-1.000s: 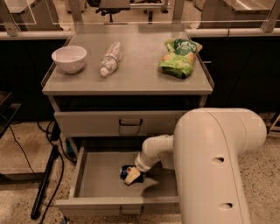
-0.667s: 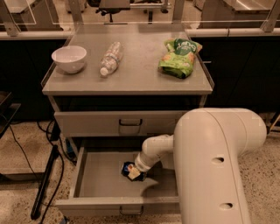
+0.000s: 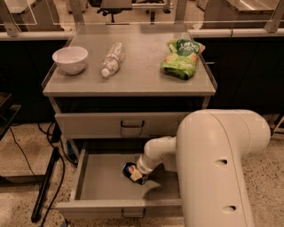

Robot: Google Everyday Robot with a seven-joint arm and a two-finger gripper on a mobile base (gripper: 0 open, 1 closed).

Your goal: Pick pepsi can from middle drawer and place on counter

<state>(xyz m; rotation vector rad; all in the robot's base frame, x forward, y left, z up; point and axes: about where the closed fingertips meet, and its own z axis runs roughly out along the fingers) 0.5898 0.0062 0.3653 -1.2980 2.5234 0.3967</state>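
The white arm's gripper (image 3: 137,174) reaches down into the open, shallow grey metal middle drawer (image 3: 97,179). It is against the right side of the small dark-blue pepsi can (image 3: 129,169), which sits on the drawer floor near its middle. Whether the gripper clamps the can, I cannot tell. The flat grey counter (image 3: 137,77) is above.

- I read this as a robotics lab or office test bay: a grey metal drawer cabinet (image 3: 137,75) stands on a speckled floor (image 3: 273,177), with cables (image 3: 17,142) trailing beside it.
- Behind it I see glass partitions (image 3: 40,13) and an office chair base (image 3: 116,8).
- My gripper (image 3: 135,174) sits down inside the open middle drawer (image 3: 102,181).
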